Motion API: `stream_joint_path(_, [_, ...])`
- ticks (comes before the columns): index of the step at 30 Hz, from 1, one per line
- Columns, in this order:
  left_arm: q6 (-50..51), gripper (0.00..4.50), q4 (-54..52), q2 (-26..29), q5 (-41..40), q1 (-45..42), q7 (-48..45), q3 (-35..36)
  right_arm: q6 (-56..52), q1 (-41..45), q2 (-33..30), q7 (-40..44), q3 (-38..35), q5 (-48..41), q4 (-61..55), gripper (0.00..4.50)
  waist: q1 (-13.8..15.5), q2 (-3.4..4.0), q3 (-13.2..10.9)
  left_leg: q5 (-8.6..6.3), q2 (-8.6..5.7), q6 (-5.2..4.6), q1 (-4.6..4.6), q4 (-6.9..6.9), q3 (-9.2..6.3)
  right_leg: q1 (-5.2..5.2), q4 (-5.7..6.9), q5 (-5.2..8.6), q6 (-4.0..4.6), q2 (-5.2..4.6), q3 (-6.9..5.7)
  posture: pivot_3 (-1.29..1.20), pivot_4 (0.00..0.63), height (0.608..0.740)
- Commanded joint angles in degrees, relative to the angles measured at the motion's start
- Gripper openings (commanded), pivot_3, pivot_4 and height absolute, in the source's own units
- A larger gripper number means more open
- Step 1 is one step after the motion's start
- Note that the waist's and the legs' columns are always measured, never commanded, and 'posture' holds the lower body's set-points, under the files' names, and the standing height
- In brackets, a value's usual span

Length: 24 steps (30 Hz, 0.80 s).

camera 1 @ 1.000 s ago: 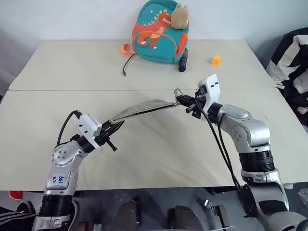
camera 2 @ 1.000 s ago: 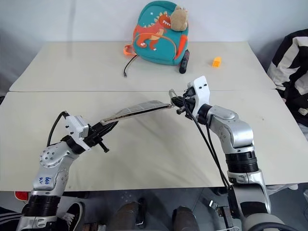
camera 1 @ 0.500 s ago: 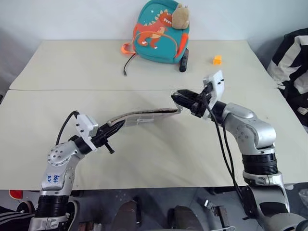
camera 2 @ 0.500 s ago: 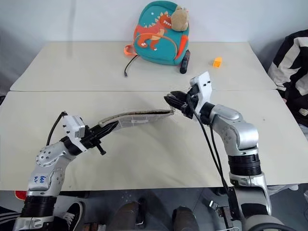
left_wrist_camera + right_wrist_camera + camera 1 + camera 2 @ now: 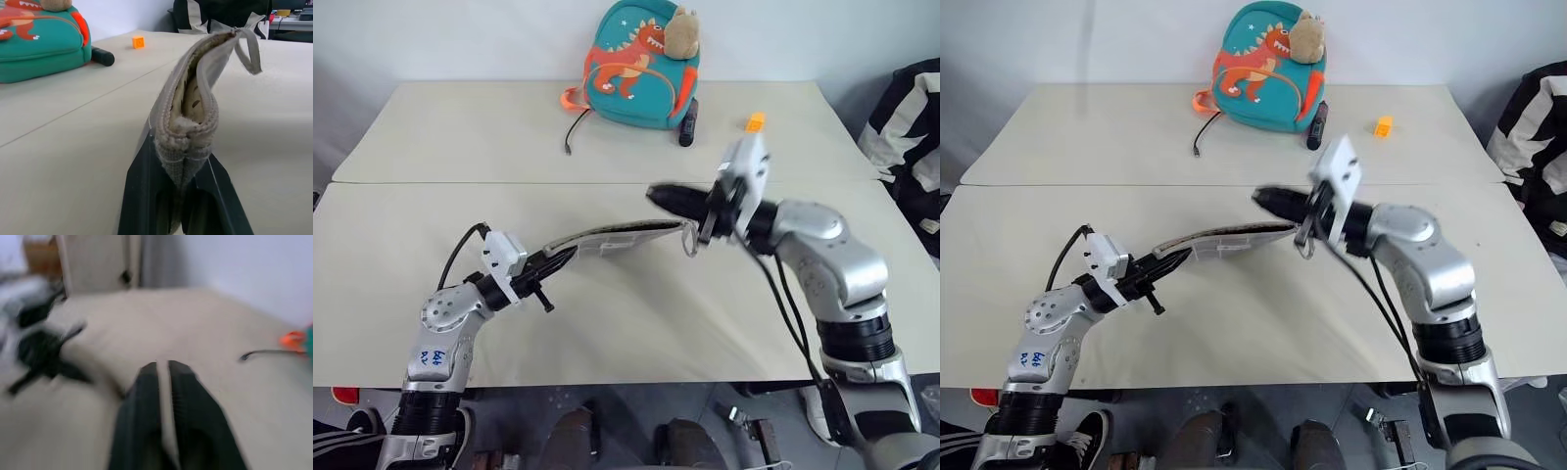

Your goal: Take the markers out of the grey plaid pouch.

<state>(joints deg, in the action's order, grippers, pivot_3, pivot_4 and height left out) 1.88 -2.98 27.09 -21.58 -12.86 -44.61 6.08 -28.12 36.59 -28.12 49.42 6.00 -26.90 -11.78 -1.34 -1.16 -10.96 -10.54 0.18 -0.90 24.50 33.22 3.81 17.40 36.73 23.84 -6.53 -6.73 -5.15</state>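
Note:
The grey plaid pouch (image 5: pixel 622 235) hangs flat above the table, and my left gripper (image 5: pixel 546 276) is shut on its near end. In the left wrist view the pouch (image 5: pixel 188 112) shows a partly open zip and brownish lining. Its fabric loop dangles free at the far end. My right gripper (image 5: pixel 654 193) points left just above that far end, shut with nothing between its fingers (image 5: pixel 148 382). The markers are hidden.
A teal dinosaur backpack (image 5: pixel 641 64) stands at the back of the table, with a black cable (image 5: pixel 573 132) to its left. A thick black stick (image 5: pixel 687 122) and a small orange block (image 5: pixel 755 120) lie to its right. Striped fabric (image 5: pixel 911 117) sits past the right edge.
My right gripper let go of the fabric loop, opened, then shut again. It drew back and up and turned to point left. The pouch's far end sagged slightly. The left gripper kept still.

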Motion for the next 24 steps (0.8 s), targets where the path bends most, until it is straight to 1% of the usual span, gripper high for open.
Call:
stream_joint_path(1, [-1.09,0.00,-1.05,-0.11,0.19,0.06,-0.13,0.06,7.94,0.24,-2.22,1.91,2.65,6.55,-2.25,0.03,-0.02,0.00,0.00,0.00,0.00,0.00,0.00,0.04,0.00,0.00,0.01,0.00,0.00,0.00,-0.01,0.00,0.150,0.740])
stream_joint_path(7, [-1.26,0.00,-1.13,-0.09,0.86,-0.47,-0.33,-0.51,15.43,0.18,-4.61,2.96,6.25,15.27,0.46,0.03,-0.02,0.00,0.00,0.01,0.02,0.02,0.00,0.07,-0.01,0.00,0.03,0.00,0.00,0.01,0.00,0.00,0.150,0.740])
stream_joint_path(16, [-0.86,0.00,-2.23,-0.57,0.87,-0.46,-0.50,-1.29,19.85,1.11,-4.22,2.08,7.97,22.05,5.71,0.03,-0.03,-0.01,0.00,0.01,0.02,0.02,0.00,0.10,-0.02,-0.04,0.03,0.00,0.00,0.02,-0.03,0.00,0.150,0.740])
stream_joint_path(19, [-0.70,0.00,-2.29,-0.66,0.79,-0.71,-0.35,-1.47,23.09,1.22,-5.14,3.30,9.77,25.31,7.03,0.03,-0.03,-0.01,0.00,0.01,0.02,0.02,0.00,0.11,-0.02,-0.04,0.03,0.00,0.00,0.02,-0.03,0.00,0.150,0.740])
stream_joint_path(22, [-0.43,0.00,-2.48,-0.62,1.00,-1.02,-1.04,-2.54,25.89,1.62,-5.68,3.10,11.30,29.19,8.63,0.03,-0.02,-0.01,0.00,0.01,0.02,0.02,0.00,0.11,-0.02,-0.04,0.03,0.00,0.00,0.02,-0.03,0.00,0.150,0.740])
stream_joint_path(24, [0.40,0.00,-3.08,-0.92,0.64,-1.29,-1.36,-3.38,27.74,2.80,-5.73,1.36,12.53,33.30,10.22,0.03,-0.04,-0.01,0.00,0.02,0.02,0.03,0.00,0.14,-0.02,-0.05,0.03,0.00,0.00,0.02,-0.03,0.00,0.150,0.740])
